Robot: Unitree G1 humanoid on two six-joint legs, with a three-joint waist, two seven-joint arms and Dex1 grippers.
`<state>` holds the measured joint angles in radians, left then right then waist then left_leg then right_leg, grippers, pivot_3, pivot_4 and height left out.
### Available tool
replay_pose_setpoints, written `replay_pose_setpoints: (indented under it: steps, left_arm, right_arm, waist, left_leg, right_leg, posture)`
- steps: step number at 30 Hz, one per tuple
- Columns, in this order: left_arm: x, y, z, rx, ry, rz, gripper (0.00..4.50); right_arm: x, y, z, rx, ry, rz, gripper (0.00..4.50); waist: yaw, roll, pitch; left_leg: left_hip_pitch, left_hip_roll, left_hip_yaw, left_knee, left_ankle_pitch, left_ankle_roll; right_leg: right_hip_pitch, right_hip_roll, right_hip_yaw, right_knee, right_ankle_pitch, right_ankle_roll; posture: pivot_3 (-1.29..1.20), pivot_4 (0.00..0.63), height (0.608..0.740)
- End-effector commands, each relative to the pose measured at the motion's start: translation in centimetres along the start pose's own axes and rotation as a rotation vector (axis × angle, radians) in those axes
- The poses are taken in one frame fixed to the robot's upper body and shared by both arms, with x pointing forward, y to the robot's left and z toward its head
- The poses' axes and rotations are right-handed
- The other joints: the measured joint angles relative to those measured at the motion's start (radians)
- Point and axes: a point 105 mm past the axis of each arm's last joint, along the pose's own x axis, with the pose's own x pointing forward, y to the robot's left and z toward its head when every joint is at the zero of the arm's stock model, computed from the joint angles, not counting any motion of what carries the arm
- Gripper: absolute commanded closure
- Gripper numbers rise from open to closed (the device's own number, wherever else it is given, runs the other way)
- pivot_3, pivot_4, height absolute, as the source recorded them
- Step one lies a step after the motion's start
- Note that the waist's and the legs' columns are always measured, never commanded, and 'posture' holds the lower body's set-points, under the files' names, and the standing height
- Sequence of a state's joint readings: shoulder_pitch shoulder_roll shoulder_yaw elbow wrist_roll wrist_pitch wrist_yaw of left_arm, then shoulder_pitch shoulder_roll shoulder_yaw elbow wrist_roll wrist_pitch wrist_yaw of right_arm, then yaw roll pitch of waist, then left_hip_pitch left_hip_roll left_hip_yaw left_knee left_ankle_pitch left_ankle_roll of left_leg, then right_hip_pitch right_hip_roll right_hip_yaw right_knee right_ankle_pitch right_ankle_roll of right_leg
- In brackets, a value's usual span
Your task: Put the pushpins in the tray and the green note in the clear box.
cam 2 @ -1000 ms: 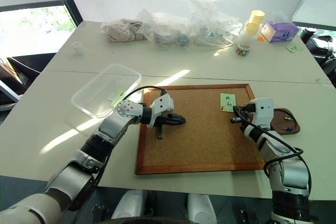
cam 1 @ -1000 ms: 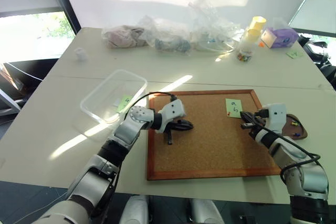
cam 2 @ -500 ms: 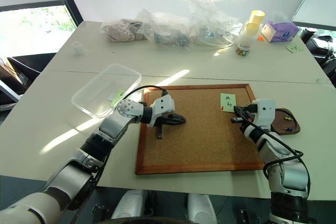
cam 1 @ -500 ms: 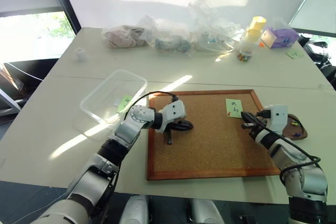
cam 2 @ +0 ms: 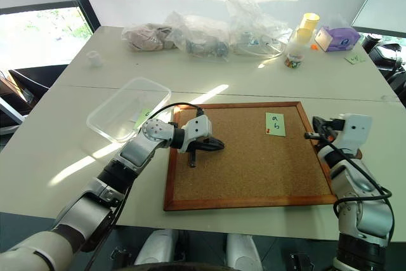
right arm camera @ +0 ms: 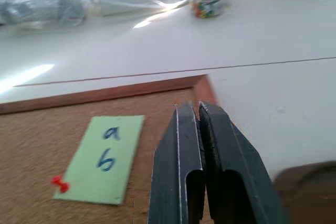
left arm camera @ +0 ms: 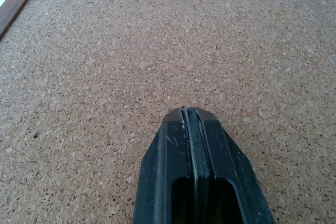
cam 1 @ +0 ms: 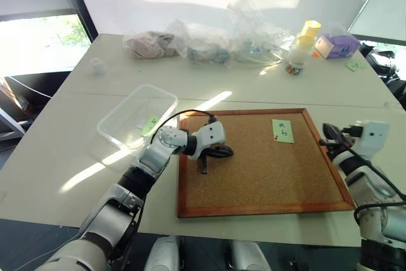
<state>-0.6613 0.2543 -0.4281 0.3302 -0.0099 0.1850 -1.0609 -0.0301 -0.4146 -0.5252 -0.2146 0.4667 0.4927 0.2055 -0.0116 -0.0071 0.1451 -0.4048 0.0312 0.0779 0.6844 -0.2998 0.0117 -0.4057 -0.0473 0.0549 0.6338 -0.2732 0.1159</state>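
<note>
1. Over the white table [cam 1: 57, 150], seen from my head's left eye, the corkboard [cam 1: 266, 176] lies in front of me. My left gripper [cam 1: 222, 152] hangs low above the board's left part, fingers pressed together and holding nothing. The green note [cam 1: 283, 131] sits on the board near its far right corner, with a red pushpin [cam 1: 277, 137] at its near-left corner. The clear box [cam 1: 137, 116] stands on the table just past the board's left corner, and a smaller green slip [cam 1: 150, 124] lies at its near side.

2. From the right eye, my right gripper [cam 2: 311, 135] is at the board's right edge, pointing inward toward the note, fingers shut and empty. I can see just a sliver of the tray behind that wrist. Clear plastic bags [cam 2: 209, 33], a small jar [cam 2: 294, 60] and a purple box [cam 2: 336, 37] line the far side of the table.

3. Along my left wrist, the two fingers [left arm camera: 197, 171] meet flat with no gap, bare cork beneath them, and the pinned note lies well ahead.

4. Along my right wrist, my fingers [right arm camera: 181, 171] are closed side by side over the board's wooden frame. The note lies just beside them on the cork, its red pin in one corner. The tray [right arm camera: 307, 192] is a dark brown blur on the table just off the board.
</note>
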Motion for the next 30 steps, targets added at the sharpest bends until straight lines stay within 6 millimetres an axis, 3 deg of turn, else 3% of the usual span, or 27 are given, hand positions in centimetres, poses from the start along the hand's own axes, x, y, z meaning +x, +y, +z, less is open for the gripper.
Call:
replay_pose_setpoints:
  steps: [1, 5, 10, 13, 20, 30]
  left_arm:
    - [-0.2, 0.0, -1.3, -0.022, 0.050, 0.011, 4.50]
    - [0.0, 0.0, -1.2, -0.020, 0.045, 0.008, 4.50]
    - [0.0, 0.0, -1.2, -0.022, 0.044, 0.009, 4.50]
    - [-0.1, 0.0, -1.3, -0.026, 0.046, 0.012, 4.50]
    - [-0.1, 0.0, -1.3, -0.029, 0.047, 0.015, 4.50]
    - [-0.1, 0.0, -1.2, -0.030, 0.044, 0.014, 4.50]
  right_arm:
    - [-0.6, -3.3, -0.2, -0.027, 0.030, -0.136, 4.48]
    - [-0.5, -4.9, -1.2, -0.017, 0.081, -0.186, 4.48]
    - [-0.4, -5.1, -1.5, -0.007, 0.097, -0.183, 4.48]
    - [-0.4, -5.3, -1.6, 0.004, 0.101, -0.187, 3.53]
    - [-0.5, -5.5, -1.6, 0.003, 0.096, -0.194, 0.06]
    - [-0.6, -4.8, -0.2, 0.024, 0.022, -0.151, 0.06]
  waist:
    - [0.000, 0.000, 0.000]
    - [-0.001, 0.001, 0.000]
    - [-0.001, 0.001, 0.000]
    - [-0.001, 0.001, 0.000]
    - [-0.001, 0.001, 0.000]
    - [-0.001, 0.001, 0.000]
  left_leg:
    - [0.000, 0.000, 0.000, 0.000, 0.000, 0.000]
    - [0.000, 0.000, 0.000, 0.000, 0.000, 0.000]
    - [0.000, 0.000, 0.000, 0.000, 0.000, 0.000]
    - [0.000, 0.000, 0.000, 0.000, 0.000, 0.000]
    - [0.000, 0.000, 0.000, 0.000, 0.000, 0.000]
    - [0.000, 0.000, 0.000, 0.000, 0.000, 0.000]
  right_leg:
    - [0.000, 0.000, 0.000, 0.000, 0.000, 0.000]
    - [0.000, 0.000, 0.000, 0.000, 0.000, 0.000]
    - [0.000, 0.000, 0.000, 0.000, 0.000, 0.000]
    - [0.000, 0.000, 0.001, 0.000, 0.000, 0.000]
    - [0.000, 0.000, 0.000, 0.000, 0.000, 0.000]
    - [0.000, 0.000, 0.001, 0.000, 0.000, 0.000]
  posture:
    - [0.00, 0.150, 0.740]
    - [0.00, 0.150, 0.740]
    - [0.00, 0.150, 0.740]
    - [0.00, 0.150, 0.740]
    - [0.00, 0.150, 0.740]
    - [0.00, 0.150, 0.740]
